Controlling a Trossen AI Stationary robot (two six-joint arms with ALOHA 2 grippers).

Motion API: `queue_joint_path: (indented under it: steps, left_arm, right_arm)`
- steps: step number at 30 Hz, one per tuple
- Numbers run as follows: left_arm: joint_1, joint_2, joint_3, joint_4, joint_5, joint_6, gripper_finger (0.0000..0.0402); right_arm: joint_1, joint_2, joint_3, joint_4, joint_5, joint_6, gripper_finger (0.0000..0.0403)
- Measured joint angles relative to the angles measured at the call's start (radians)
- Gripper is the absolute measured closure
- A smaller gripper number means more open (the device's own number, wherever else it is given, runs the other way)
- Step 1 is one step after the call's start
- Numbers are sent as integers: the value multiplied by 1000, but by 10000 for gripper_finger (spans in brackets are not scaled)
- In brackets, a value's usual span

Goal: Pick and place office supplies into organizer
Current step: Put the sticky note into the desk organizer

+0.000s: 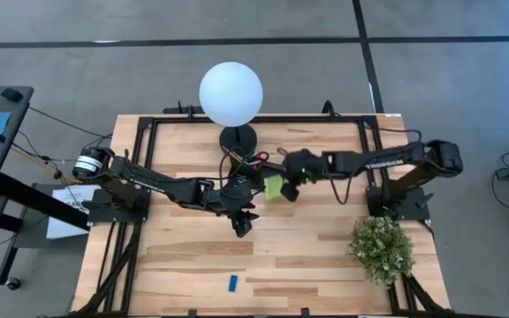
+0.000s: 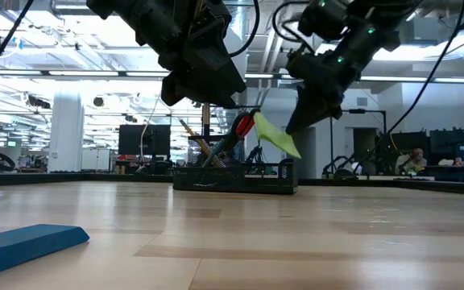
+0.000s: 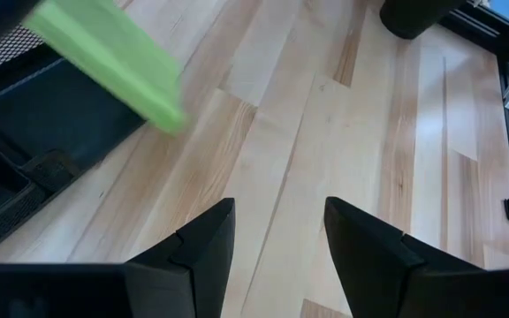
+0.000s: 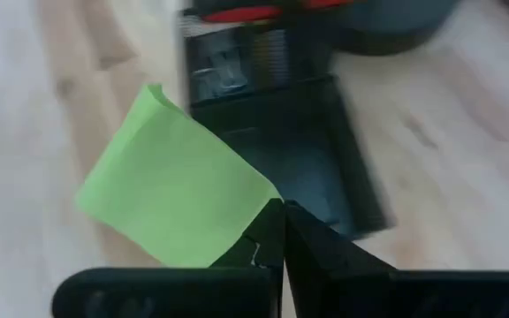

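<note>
One blue eraser (image 2: 24,244) lies nearest; right gripper (image 4: 281,212) (closed) pinches one sticky-note pad (image 4: 175,190).

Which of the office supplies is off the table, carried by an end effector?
The lime-green sticky-note pad: the right end effector pinches its corner and holds it in the air by the organizer. The blue eraser lies alone on the table.

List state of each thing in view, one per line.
sticky pad: pinched by a corner, lifted, tilted beside the organizer
right gripper: jaws shut on the pad
left gripper: jaws open, empty, above bare wood
organizer: on table, scissors standing in it
eraser: flat on table, untouched
</note>
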Motion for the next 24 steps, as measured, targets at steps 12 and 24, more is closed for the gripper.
queue_joint_path:
  steps: [12, 24]
  left_arm:
    - [0, 0, 0, 1, 0, 3, 231]
    - [0, 0, 0, 1, 0, -13, 231]
  right_arm:
    - [-138, 1, 11, 34, -76, 2, 403]
    - [-122, 1, 12, 56, -75, -33, 332]
